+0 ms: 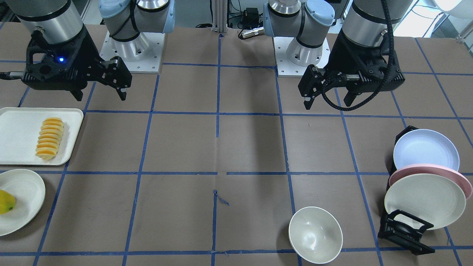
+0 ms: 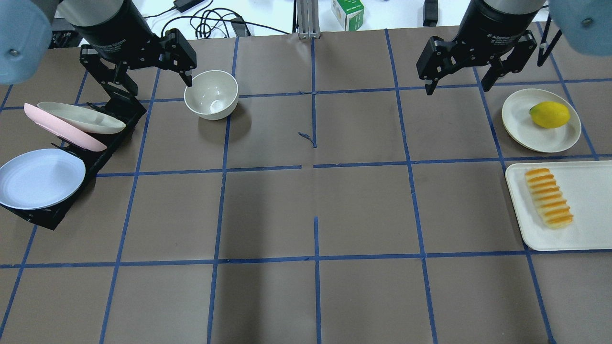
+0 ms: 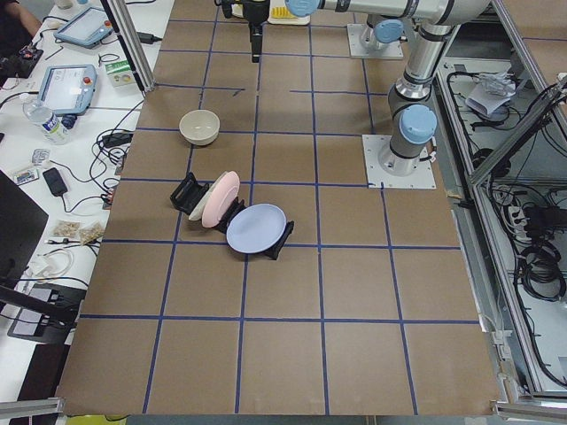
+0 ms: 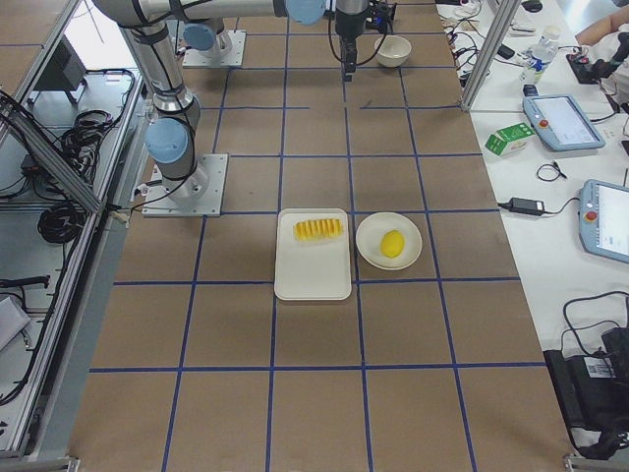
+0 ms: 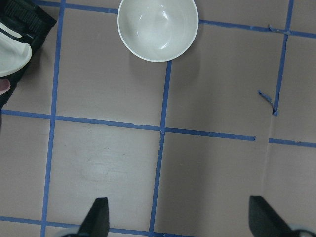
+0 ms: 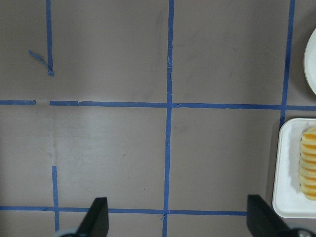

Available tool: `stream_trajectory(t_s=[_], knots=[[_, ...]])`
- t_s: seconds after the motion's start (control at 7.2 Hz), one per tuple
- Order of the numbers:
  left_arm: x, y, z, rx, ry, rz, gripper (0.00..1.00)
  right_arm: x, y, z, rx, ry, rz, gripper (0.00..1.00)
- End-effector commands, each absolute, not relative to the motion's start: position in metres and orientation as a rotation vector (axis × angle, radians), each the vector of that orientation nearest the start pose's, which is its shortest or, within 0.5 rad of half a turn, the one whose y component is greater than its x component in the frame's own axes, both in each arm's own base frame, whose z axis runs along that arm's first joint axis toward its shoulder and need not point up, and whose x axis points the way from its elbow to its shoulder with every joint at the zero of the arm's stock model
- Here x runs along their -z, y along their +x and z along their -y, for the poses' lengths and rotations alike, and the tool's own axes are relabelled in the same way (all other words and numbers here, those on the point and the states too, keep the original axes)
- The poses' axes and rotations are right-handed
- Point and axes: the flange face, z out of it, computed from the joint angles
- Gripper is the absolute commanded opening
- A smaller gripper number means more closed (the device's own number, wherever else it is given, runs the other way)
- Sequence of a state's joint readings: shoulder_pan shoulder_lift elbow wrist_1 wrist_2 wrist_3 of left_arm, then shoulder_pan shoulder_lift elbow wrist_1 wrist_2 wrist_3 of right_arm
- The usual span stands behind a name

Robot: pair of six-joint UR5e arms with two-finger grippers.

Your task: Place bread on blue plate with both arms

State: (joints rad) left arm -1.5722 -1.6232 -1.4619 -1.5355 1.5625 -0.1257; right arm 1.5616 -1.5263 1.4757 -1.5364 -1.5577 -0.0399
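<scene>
The bread [image 2: 549, 197], a ridged cream loaf with orange stripes, lies on a white tray [image 2: 588, 191] at the table's right side; it also shows in the front view [image 1: 50, 138] and at the edge of the right wrist view [image 6: 308, 163]. The blue plate [image 2: 40, 177] stands tilted in a black rack [image 2: 114, 138] at the left side, and shows in the front view [image 1: 425, 149]. My left gripper [image 2: 143, 81] hangs open and empty near the rack and bowl. My right gripper [image 2: 459, 88] hangs open and empty, well away from the bread.
A pink plate [image 2: 57, 126] and a cream plate [image 2: 81, 117] stand in the same rack. A cream bowl [image 2: 211, 94] sits beside my left gripper. A yellow fruit [image 2: 550, 114] lies on a cream plate [image 2: 521, 119] beyond the tray.
</scene>
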Motion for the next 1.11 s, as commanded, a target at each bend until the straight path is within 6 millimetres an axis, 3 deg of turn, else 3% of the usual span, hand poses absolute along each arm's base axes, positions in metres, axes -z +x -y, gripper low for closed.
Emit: stream_trajectory(t_s=[0.0,0.28,0.42,0.56,0.83,0.97], knots=[[-0.519,-0.134,0.522,0.144,-0.198,-3.146,1.0,-0.509,0.13,0.513,0.027,-0.048,-3.129,1.0],[-0.52,-0.134,0.522,0.147,-0.198,-3.146,1.0,-0.508,0.126,0.511,0.005,-0.06,-3.138,1.0],[-0.52,-0.133,0.522,0.147,-0.198,-3.145,1.0,-0.499,0.109,0.509,-0.054,-0.127,-3.18,1.0],[-0.521,-0.133,0.521,0.149,-0.198,-3.145,1.0,-0.499,0.097,0.511,-0.043,-0.053,-3.191,1.0],[-0.52,-0.132,0.521,0.147,-0.2,-3.145,1.0,-0.498,0.033,0.5,-0.078,0.092,-3.273,1.0],[-0.521,-0.132,0.522,0.149,-0.202,-3.145,1.0,-0.494,0.005,0.497,-0.082,-0.009,-3.269,1.0]])
